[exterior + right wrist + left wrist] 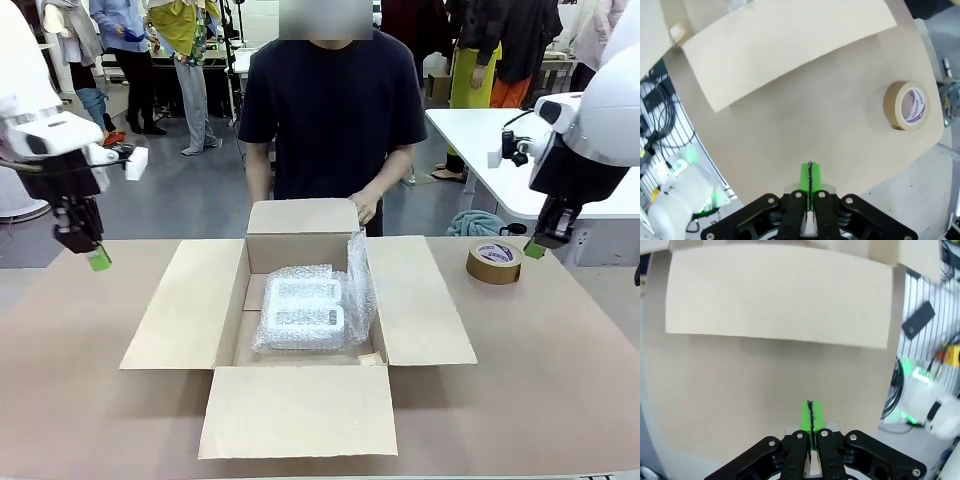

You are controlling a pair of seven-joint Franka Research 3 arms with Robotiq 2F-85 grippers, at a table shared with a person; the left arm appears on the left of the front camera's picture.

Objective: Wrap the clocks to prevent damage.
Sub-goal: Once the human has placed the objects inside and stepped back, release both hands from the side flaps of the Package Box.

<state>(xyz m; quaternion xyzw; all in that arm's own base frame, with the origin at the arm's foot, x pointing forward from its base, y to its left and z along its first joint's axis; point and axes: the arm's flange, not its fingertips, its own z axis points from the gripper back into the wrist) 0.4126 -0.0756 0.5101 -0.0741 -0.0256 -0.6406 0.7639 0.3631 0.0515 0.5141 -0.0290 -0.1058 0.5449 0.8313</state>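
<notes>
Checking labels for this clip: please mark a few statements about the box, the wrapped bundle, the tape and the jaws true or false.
1. The box has its flaps open. True.
2. The bubble-wrapped bundle lies on the table beside the box. False: it lies inside the box.
3. The tape roll sits on the table, on the robot's right of the box. True.
4. The right arm's jaws grip the tape roll. False: they are shut on nothing, apart from it.
5. The person's hand touches the far flap. True.
</notes>
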